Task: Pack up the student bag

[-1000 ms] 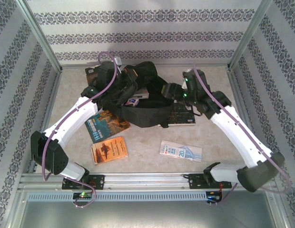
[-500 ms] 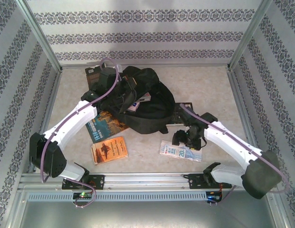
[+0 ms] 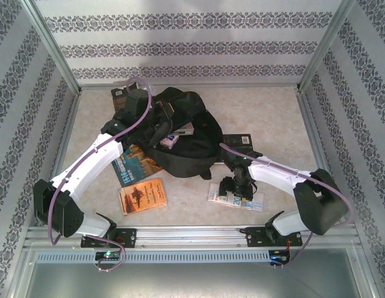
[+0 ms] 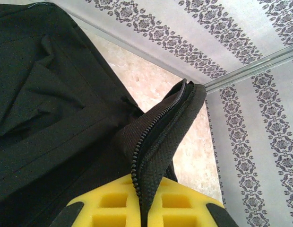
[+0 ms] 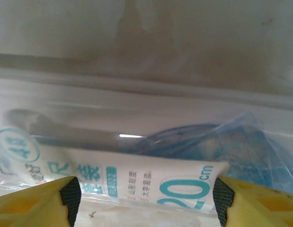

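Note:
The student bag (image 3: 192, 146), a large black fabric backpack, lies at the middle of the table with its top opening facing left. My left gripper (image 4: 145, 201) is shut on the bag's zippered edge (image 4: 158, 127) and holds it lifted. A clear ruler set packet (image 3: 242, 198) printed "20 cm" lies in front of the bag. My right gripper (image 3: 235, 189) hangs low over it, open, and in the right wrist view its yellow fingers (image 5: 33, 201) stand either side of the packet's "20 cm" print.
A blue book (image 3: 133, 162) and an orange book (image 3: 143, 195) lie left of the bag. A dark book (image 3: 241, 141) pokes out at its right. A brown box (image 3: 120, 94) sits at the back left. Small items (image 3: 174, 138) show in the bag's opening. Patterned walls enclose the table.
My right arm has swung from the bag's right side down and forward to the ruler packet. The bag's opening has settled, with my left gripper still holding its edge.

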Action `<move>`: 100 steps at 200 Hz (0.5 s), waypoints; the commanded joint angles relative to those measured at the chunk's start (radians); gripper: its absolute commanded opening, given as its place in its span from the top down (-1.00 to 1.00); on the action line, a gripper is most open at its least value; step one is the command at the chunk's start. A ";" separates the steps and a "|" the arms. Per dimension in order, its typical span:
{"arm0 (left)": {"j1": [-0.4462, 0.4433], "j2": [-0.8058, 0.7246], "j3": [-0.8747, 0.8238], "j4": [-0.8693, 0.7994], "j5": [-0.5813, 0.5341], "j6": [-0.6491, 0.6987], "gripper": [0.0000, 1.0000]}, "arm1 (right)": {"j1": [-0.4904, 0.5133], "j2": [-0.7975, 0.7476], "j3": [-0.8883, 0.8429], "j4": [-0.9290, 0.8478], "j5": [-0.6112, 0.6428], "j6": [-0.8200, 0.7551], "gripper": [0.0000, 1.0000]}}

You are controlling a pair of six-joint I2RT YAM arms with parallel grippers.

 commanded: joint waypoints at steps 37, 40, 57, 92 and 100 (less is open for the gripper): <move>-0.003 -0.065 0.018 0.022 -0.032 0.023 1.00 | 0.020 0.048 0.022 0.235 -0.125 0.055 -0.51; -0.003 -0.066 0.019 0.022 -0.032 0.022 1.00 | 0.021 0.050 0.027 0.246 -0.133 0.056 -0.51; -0.003 -0.067 0.023 0.021 -0.034 0.022 1.00 | 0.028 0.055 0.063 0.291 -0.173 0.061 -0.52; -0.002 -0.067 0.022 0.024 -0.032 0.023 1.00 | 0.025 0.017 0.131 0.303 -0.242 0.038 -0.55; -0.003 -0.068 0.020 0.025 -0.032 0.024 1.00 | 0.014 -0.020 0.133 0.268 -0.219 0.027 -0.56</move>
